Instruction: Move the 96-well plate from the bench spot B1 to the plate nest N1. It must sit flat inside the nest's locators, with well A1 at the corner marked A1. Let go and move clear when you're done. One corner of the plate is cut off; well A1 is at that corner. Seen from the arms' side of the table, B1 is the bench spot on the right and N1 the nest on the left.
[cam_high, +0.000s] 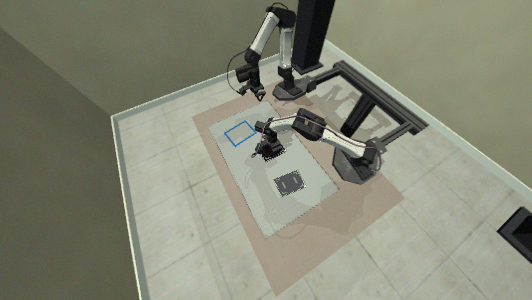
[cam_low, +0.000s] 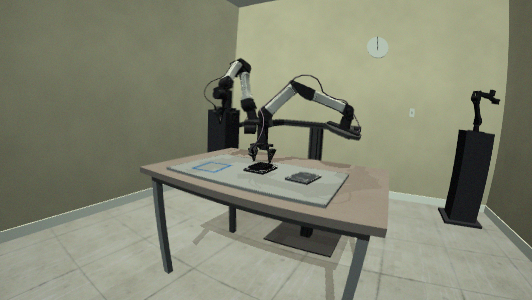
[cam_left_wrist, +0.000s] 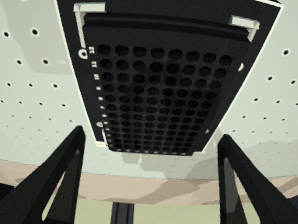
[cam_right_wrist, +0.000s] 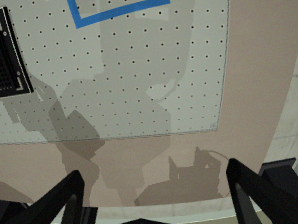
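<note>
The black 96-well plate (cam_left_wrist: 160, 90) sits in a black nest (cam_left_wrist: 266, 22) (cam_right_wrist: 20, 75) with pale corner brackets. In the left wrist view its top end lies inside two brackets; the lower right bracket and the cut corner cannot be made out. My left gripper (cam_low: 262, 160) (cam_left_wrist: 153, 135) is open and hangs just above the plate, its fingers spread to either side with nothing between them. My right gripper (cam_right_wrist: 153, 173) (cam_high: 259, 96) is open and empty, raised behind the board. The blue outline (cam_high: 235, 145) (cam_low: 212, 172) (cam_right_wrist: 122, 14) marks a bench spot with nothing in it.
A second dark grey block (cam_high: 290, 183) (cam_low: 303, 176) stands on the perforated board (cam_high: 265, 220) (cam_low: 320, 197), on the far side of the plate from the blue outline. The brown table (cam_high: 280, 270) surrounds the board. The arms' frame (cam_high: 385, 97) stands behind.
</note>
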